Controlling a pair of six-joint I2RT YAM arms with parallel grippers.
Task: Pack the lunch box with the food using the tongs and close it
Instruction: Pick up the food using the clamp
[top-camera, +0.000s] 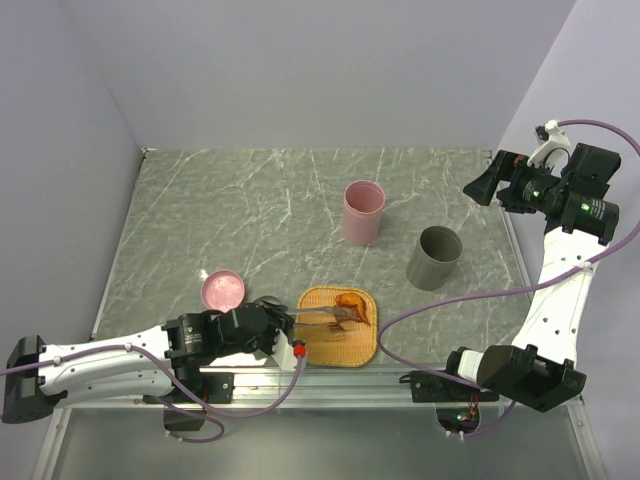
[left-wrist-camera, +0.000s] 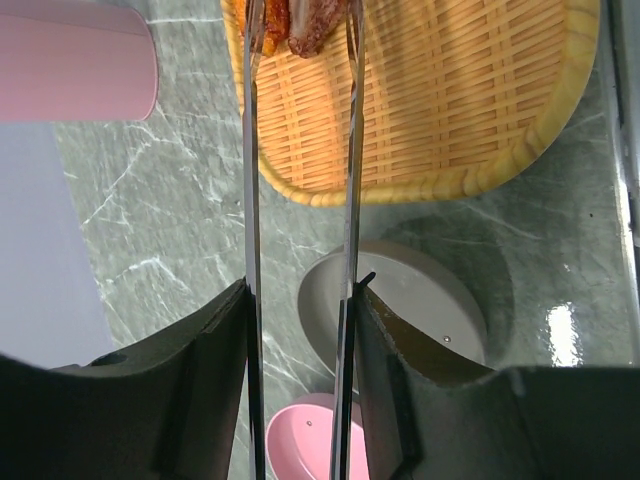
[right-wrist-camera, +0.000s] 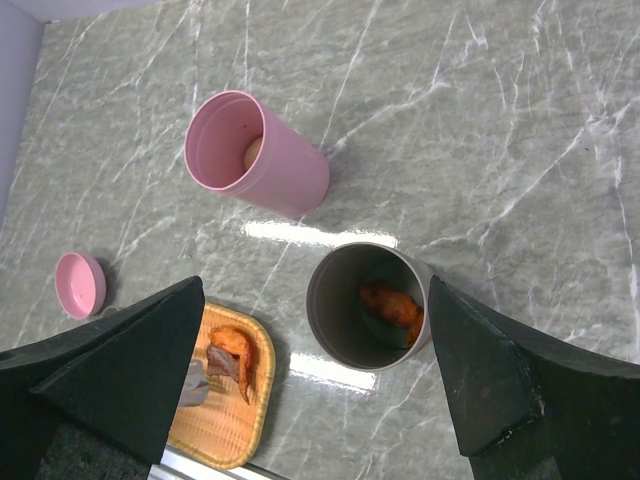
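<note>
pink cup (right-wrist-camera: 270, 160) behind tray (top-camera: 330, 352): 1 pale ball (right-wrist-camera: 253, 151) inside | grey cup (right-wrist-camera: 345, 300) right-behind tray: 1 orange bit (right-wrist-camera: 392, 305) inside | tray: 2 brown-orange bits (left-wrist-camera: 300, 25) | tongs (top-camera: 318, 316): lie left-to-right, tips at the tray's bits, squeezed by left gripper (left-wrist-camera: 302, 285) | right gripper (top-camera: 487, 187): wide, holds nothing | left of tray: 2 dishes, pink dish (top-camera: 223, 291), grey dish (left-wrist-camera: 420, 300)
</note>
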